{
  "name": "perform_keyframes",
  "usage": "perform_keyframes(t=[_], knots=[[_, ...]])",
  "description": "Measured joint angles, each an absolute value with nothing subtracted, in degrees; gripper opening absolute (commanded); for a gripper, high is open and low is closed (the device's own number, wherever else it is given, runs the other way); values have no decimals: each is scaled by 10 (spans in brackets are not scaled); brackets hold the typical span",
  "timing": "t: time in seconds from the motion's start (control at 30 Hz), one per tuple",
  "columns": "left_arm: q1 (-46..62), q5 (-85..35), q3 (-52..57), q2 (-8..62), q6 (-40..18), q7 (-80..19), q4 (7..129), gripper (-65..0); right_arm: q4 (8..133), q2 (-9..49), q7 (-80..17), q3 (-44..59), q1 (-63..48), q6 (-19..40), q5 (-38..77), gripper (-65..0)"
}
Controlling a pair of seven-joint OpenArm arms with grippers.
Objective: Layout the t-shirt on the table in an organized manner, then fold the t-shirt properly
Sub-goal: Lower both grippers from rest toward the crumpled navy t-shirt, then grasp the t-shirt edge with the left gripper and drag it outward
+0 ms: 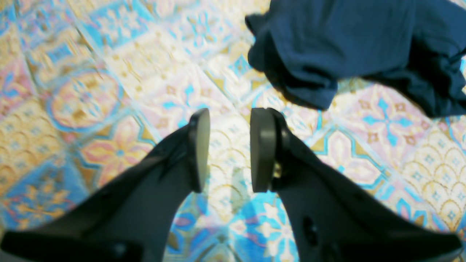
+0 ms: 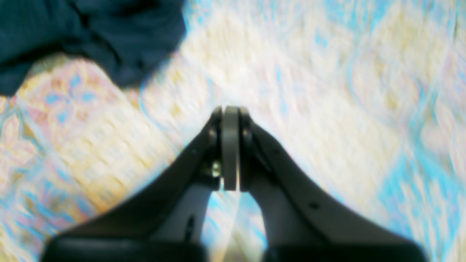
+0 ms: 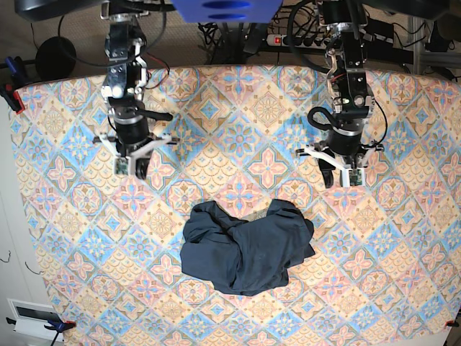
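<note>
The navy t-shirt (image 3: 246, 247) lies crumpled in a heap at the middle of the patterned table (image 3: 72, 216). Part of it shows at the top right of the left wrist view (image 1: 349, 47) and at the top left of the right wrist view (image 2: 91, 32). My left gripper (image 1: 229, 116) is open and empty above bare tablecloth, short of the shirt; in the base view it (image 3: 340, 177) hangs up and right of the shirt. My right gripper (image 2: 230, 112) is shut and empty above the cloth; in the base view it (image 3: 132, 167) is up and left of the shirt.
The tablecloth fills most of the base view, with its far edge (image 3: 216, 68) near the arm mounts. Cables and a power strip (image 3: 288, 40) lie behind the table. Clamps (image 3: 13, 97) hold the cloth at the left edge.
</note>
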State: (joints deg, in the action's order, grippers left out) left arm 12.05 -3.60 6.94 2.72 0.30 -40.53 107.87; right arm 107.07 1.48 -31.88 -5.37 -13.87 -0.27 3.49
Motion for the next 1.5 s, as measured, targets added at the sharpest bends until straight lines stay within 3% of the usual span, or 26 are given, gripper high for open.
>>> perform_keyframes(t=[0.17,0.3,0.5,0.67,1.0,1.23,1.5], knots=[[116,-38,69,29,4,-405,1074,-464,1072,7,-307,-79,-91,8,21,-534],[113,-36,69,28,5,-406,1074,-459,1068,17,-319,-73,-100,-2,17,-504],[64,-37,69,25,4,-500,1072,-457,1051,30,-315,-76,-96,1,17,-501],[35,-36,69,21,2,-503,1058,-456,1051,30,-314,-76,-95,1,19,-501],[-52,-35,69,11,4,-504,907,-455,1051,31,-314,-76,-95,2,19,-501],[-111,-41,68,-1,2,-501,853,-338,1051,30,-314,-76,-96,2,19,-501],[-172,-38,69,-12,3,-486,755,-336,1051,30,-314,-76,-96,2,19,-501]])
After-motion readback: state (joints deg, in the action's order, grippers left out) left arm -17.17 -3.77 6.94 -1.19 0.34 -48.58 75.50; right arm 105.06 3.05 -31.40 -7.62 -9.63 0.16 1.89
